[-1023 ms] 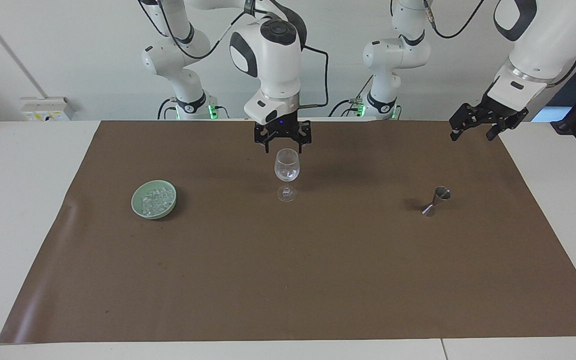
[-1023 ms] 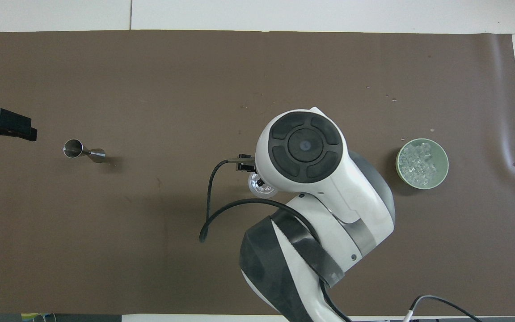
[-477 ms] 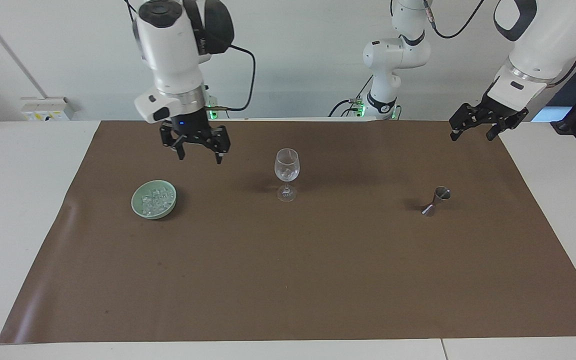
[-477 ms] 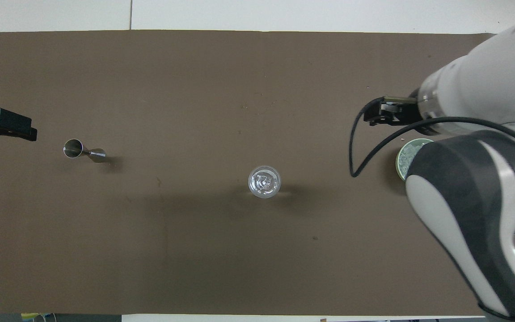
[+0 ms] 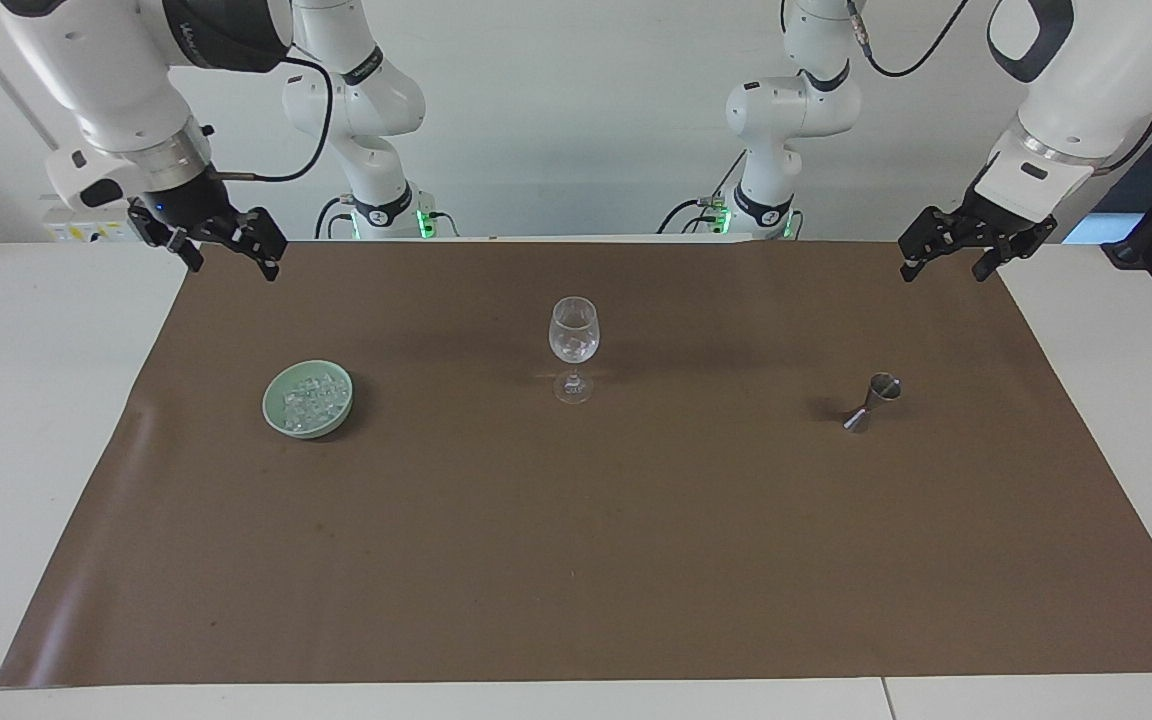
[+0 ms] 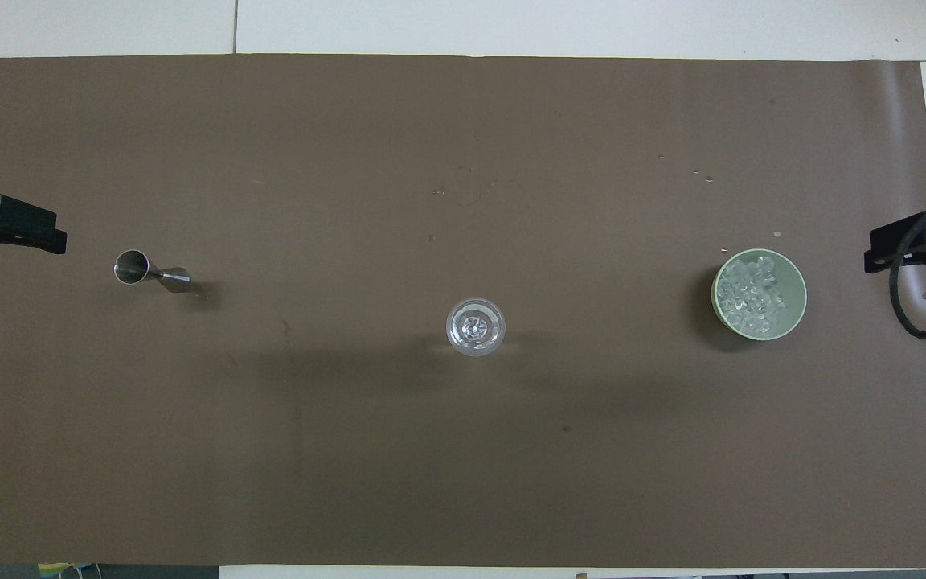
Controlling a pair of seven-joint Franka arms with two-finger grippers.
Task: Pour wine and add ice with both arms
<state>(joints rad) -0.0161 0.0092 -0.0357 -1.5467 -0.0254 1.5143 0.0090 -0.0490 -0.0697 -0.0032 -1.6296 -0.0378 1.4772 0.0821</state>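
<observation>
A clear stemmed glass (image 5: 574, 345) (image 6: 475, 326) stands upright mid-mat with small clear pieces in its bowl. Toward the right arm's end sits a pale green bowl (image 5: 272, 410) (image 6: 800, 310) heaped with ice (image 5: 312, 397) (image 6: 751, 293). A steel jigger (image 5: 872, 402) (image 6: 149, 273) stands upright toward the left arm's end. My right gripper (image 5: 230, 262) (image 6: 885, 251) hangs open and empty over the mat toward its own end. Toward the other end, my left gripper (image 5: 944, 270) (image 6: 21, 231) waits open and empty. No wine shows in either view.
A brown mat (image 5: 576, 560) (image 6: 431, 121) covers most of the white table (image 5: 36, 400). A few small specks (image 6: 702, 175) lie on the mat, farther from the robots than the bowl. A black cable (image 6: 917, 310) loops down from the right wrist.
My right arm swung away from above the glass, passed the bowl, and now hangs at its own end of the table. The left arm, glass, bowl and jigger have not moved.
</observation>
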